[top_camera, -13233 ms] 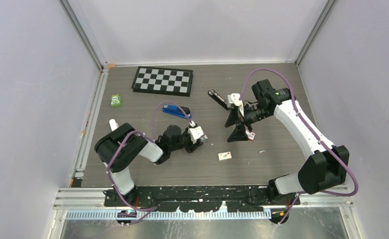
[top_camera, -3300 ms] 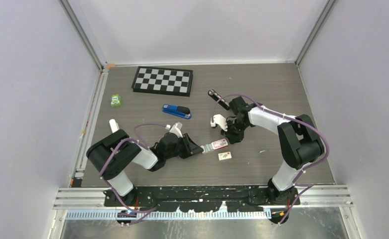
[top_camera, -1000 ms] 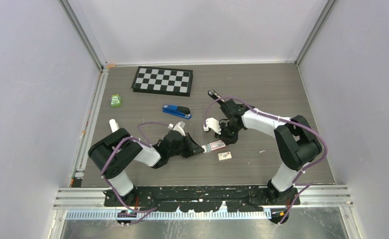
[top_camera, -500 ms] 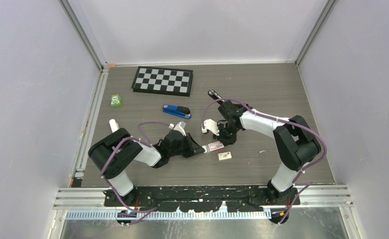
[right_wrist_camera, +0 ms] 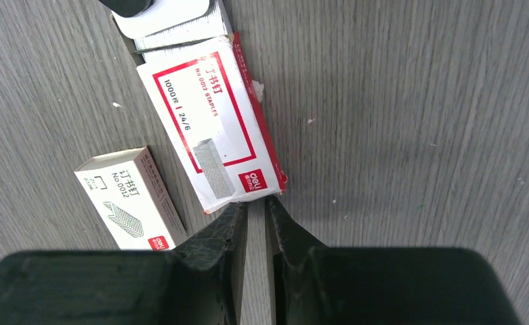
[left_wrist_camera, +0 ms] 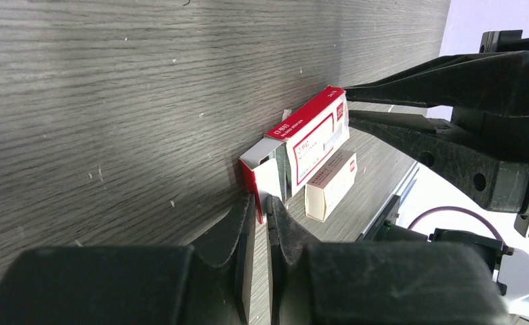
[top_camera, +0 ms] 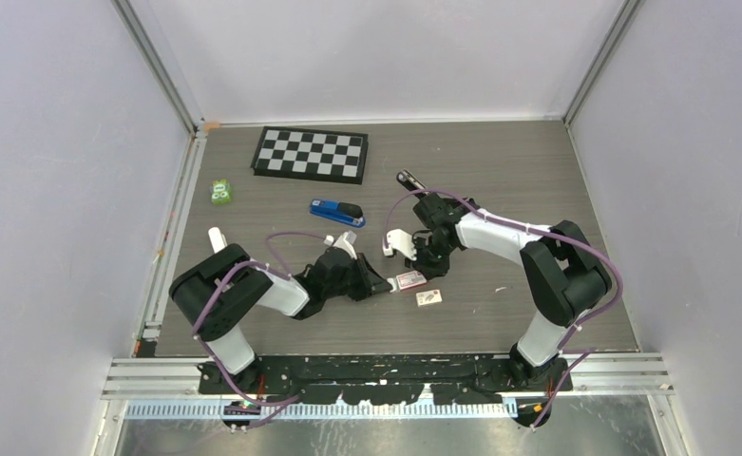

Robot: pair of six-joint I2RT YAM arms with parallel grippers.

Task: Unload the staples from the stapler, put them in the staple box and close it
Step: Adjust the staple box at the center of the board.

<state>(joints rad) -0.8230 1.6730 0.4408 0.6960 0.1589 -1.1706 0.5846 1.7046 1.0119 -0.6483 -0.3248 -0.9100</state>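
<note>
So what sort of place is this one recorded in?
Probably a lab robot test cell rather than a real office: plain white wall panels held in an aluminium frame, a checkerboard of the camera-calibration sort, and a wood-grain tabletop.

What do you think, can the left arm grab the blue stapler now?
Probably not yet. The blue stapler lies near with nothing between, but the left gripper is shut on the flap of the red staple box and must let go first.
</note>
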